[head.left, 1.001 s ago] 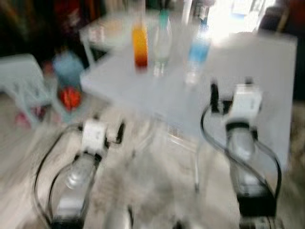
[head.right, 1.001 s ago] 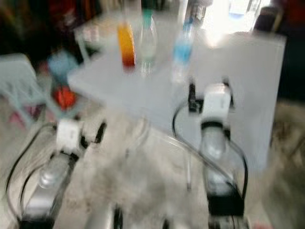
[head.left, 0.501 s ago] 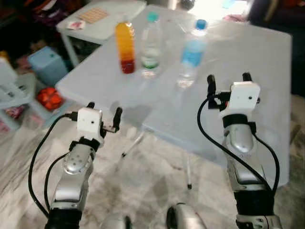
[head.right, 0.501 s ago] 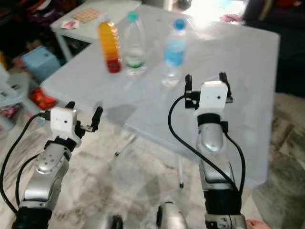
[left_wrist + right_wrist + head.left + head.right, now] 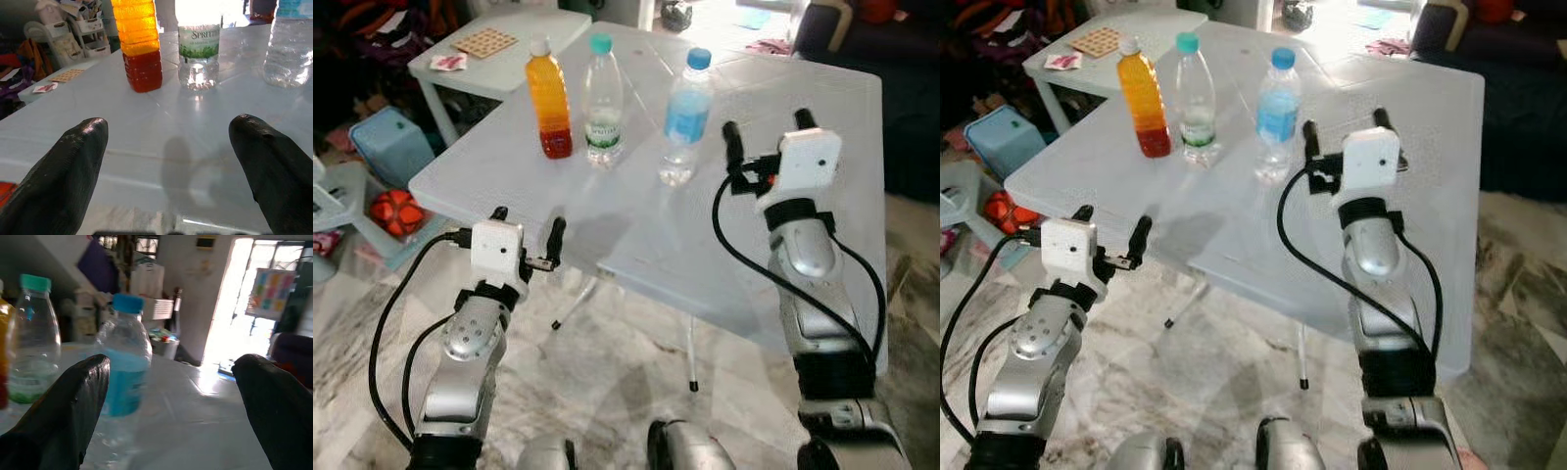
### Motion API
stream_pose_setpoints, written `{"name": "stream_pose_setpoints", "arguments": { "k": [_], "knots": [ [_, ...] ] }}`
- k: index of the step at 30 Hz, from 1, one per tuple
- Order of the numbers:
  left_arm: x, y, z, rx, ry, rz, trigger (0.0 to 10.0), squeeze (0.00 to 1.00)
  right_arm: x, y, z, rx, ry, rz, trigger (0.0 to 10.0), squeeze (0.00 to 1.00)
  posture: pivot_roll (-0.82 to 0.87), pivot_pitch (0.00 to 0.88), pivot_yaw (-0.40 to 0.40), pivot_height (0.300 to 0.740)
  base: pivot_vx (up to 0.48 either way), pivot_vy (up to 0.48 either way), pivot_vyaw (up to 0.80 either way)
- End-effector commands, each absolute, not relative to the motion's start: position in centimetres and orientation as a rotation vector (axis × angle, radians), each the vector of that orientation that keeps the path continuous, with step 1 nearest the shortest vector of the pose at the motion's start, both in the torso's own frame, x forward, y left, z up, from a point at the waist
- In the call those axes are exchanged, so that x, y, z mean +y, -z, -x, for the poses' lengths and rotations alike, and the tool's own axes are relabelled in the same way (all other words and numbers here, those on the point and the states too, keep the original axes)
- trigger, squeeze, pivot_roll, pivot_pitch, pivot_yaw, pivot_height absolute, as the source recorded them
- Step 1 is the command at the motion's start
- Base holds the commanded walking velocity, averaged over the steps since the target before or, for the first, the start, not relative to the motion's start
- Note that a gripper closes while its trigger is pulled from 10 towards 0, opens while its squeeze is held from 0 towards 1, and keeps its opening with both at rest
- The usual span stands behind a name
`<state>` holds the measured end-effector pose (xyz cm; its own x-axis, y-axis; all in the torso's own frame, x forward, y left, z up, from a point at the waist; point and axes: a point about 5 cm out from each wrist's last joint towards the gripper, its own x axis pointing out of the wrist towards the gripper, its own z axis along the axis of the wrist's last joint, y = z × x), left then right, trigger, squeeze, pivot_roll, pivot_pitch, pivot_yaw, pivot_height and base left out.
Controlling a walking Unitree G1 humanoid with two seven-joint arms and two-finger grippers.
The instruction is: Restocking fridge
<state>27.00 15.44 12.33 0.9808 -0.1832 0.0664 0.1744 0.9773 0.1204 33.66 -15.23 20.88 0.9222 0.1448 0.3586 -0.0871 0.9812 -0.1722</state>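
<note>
While the right gripper (image 5: 761,128) hangs over the white table (image 5: 822,225) with its two black fingers spread wide and nothing between them, it sits raised just beside the blue-capped water bottle (image 5: 683,117), a little nearer the robot and not touching it. From that wrist's camera the bottle's blue label and cap stand between the parted fingers (image 5: 58,411), with the green-capped one off to the side. Lower and to the robot's left, the left gripper (image 5: 526,233) hovers at the near edge of the table, its fingers (image 5: 63,181) also held apart and empty, pointing across the tabletop toward the row of drinks. That row stands upright on the far part of the table: an orange juice bottle (image 5: 549,96) with a white cap, a clear green-capped bottle (image 5: 603,100) with a green label just beside it, and then the blue-capped water bottle a bit apart. Beyond the table's left corner there is a smaller white side table (image 5: 499,54) with a patterned card (image 5: 485,42) on it, and on the marble floor (image 5: 607,382) below sit a blue bin (image 5: 384,145) and a red ball (image 5: 391,212).
</note>
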Motion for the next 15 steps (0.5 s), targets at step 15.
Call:
{"name": "stream_pose_setpoints", "arguments": {
  "k": [15],
  "knots": [
    [16.8,-13.4,-26.0,-0.053,0.186,-0.185,10.0,0.0,-15.6,-25.2,-38.3,-0.413,-0.236,0.184,10.0,0.0,0.15,0.192,0.039,0.74,0.0,0.0,0.0]
  ]
}}
